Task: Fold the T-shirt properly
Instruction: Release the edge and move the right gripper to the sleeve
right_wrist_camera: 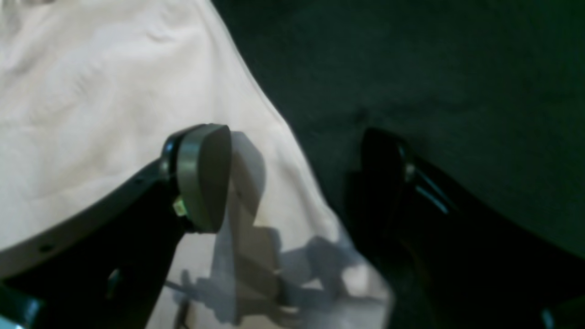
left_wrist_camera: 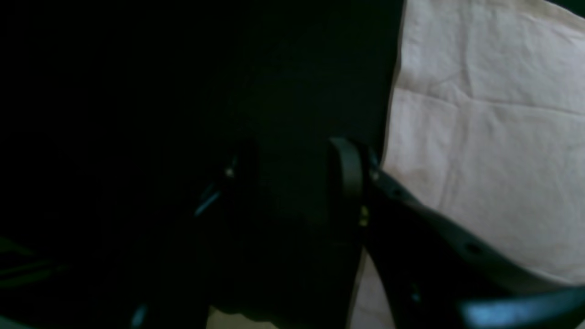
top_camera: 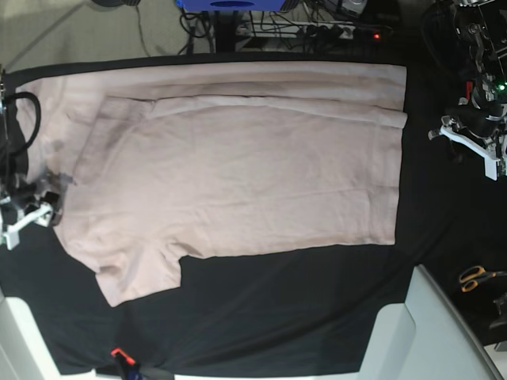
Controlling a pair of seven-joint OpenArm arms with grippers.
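On the black table cloth [top_camera: 317, 309], creased pale pink cotton T-shirt [top_camera: 238, 174]; both claws spread, empty.

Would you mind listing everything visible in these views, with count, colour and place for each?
T-shirt: one, pale pink, spread flat across the middle of the table, far long edge folded over.
Table cloth: one, black, covering the table under the shirt.
Scissors: one pair, orange handles, right edge of the base view.
Cables and power strip: several, dark, behind the table.
Right gripper: one, black, open, straddling the shirt's edge at the base view's left.
Left gripper: one, black, over the black cloth beside the shirt's edge, holding nothing, jaws apart.
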